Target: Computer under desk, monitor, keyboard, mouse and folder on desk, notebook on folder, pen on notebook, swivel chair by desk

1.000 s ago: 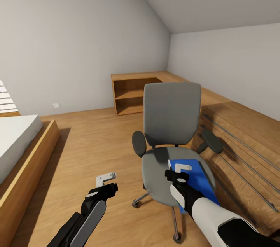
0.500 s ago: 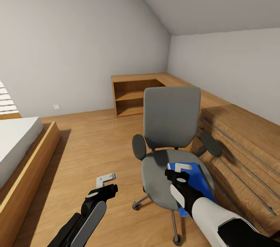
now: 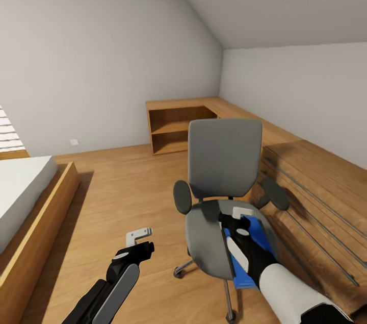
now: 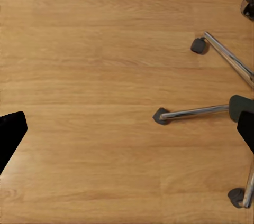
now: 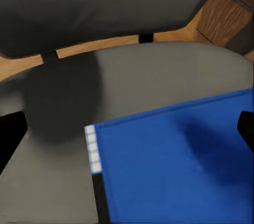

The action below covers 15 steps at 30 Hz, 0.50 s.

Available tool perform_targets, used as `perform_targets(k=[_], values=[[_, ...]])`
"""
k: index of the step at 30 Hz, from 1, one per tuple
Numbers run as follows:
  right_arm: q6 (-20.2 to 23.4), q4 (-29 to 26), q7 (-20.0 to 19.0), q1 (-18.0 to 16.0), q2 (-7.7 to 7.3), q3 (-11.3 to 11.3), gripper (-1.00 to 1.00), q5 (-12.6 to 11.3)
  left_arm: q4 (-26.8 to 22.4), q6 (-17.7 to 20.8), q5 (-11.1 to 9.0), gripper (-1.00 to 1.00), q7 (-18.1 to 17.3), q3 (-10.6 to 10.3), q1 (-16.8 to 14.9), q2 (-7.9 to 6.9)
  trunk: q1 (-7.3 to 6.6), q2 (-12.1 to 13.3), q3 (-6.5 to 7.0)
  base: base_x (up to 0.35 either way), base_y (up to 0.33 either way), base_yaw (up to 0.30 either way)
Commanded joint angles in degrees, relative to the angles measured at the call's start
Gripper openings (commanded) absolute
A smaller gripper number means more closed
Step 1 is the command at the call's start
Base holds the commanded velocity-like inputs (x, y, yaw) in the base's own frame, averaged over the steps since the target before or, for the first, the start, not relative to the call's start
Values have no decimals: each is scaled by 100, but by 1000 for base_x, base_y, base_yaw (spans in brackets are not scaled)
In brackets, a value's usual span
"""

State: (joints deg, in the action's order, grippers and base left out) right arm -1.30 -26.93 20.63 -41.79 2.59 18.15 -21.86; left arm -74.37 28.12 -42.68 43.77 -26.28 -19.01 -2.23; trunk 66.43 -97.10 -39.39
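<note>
A grey padded swivel chair [image 3: 224,196] with black armrests and a chrome five-star base stands on a light wooden floor [image 3: 122,196] in an attic bedroom with sloping white walls. Just beside the chair, on the robot's right, runs a light wooden dresser [image 3: 316,186] with long bar handles. Behind the chair against the far wall sits an open wooden shelf unit [image 3: 178,127], and well apart from the chair on the robot's left is the corner of a wood-framed bed [image 3: 30,201].

A flat bright blue folder [image 3: 252,250] lies on the chair seat, towards the dresser side, one end overhanging the front edge. In the right wrist view the folder [image 5: 180,160] covers much of the grey seat, with the chair's backrest beyond it.

The right gripper [image 3: 242,212] is over the chair seat, above the folder's far end — half a second ago it hung nearer the seat's front, so it has reached further in towards the backrest. Its fingers are spread apart, and whether they touch the folder cannot be told.

The left gripper [image 3: 138,234] hovers over bare floor beside the chair, where it was before, fingers also apart and holding nothing. Its wrist view looks down on the chair's chrome legs and castors [image 4: 198,112].

The whole head view has tilted slightly since the earlier pictures — a camera move.
</note>
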Motion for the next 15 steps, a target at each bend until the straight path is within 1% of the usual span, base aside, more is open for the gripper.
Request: perform_targets(k=[1,3,4,5,6,8,9,10,11,12,13,14,15], values=[[177,-410,86,181,-50,44,100,-59,-7,10,-39,100,50,-15,-6,-6,-23,39,13,0,0,0],[419,-877,163,390,-101,43,100,-57,-7,10,-36,100,51,-13,-6,-6,-67,119,49,0,0,0],[679,-1402,278,623,-153,37,100,-60,-9,10,-34,100,52,-11,-6,-8,-89,159,67,0,0,0],[810,-1685,345,745,-181,32,100,-64,-9,10,-31,100,54,-11,-6,-9,-111,199,85,0,0,0],[1071,-2285,487,996,-233,20,100,-85,-11,6,-31,100,57,-8,-6,-16,-133,239,103,0,0,0],[1354,-2931,624,1262,-284,7,100,-155,-16,-14,-31,100,55,-5,-6,-24,-177,320,139,0,0,0],[1671,-3590,747,1527,-329,-20,100,-302,-19,-68,-32,100,51,0,-6,-30,-199,360,157,0,0,0],[1839,-3901,804,1653,-348,-45,100,-409,-20,-111,-37,100,46,2,-6,-32,-221,400,175,0,0,0],[2308,-4665,948,1976,-405,-173,100,-809,-22,-255,-86,100,37,5,-6,-37,-243,440,193,0,0,0],[2440,-4856,983,2056,-421,-222,100,-952,-25,-297,-113,100,35,4,-6,-37,-265,480,211,0,0,0],[2651,-5148,1035,2178,-448,-306,100,-1217,-28,-358,-181,100,32,6,-6,-39,-287,520,229,0,0,0],[2791,-5334,1070,2256,-469,-364,100,-1430,-29,-379,-212,100,31,7,-6,-39,-309,560,246,0,0,0],[2841,-5401,1083,2284,-476,-387,100,-1512,-31,-410,-264,100,29,7,-6,-42,-309,560,246,0,0,0]])
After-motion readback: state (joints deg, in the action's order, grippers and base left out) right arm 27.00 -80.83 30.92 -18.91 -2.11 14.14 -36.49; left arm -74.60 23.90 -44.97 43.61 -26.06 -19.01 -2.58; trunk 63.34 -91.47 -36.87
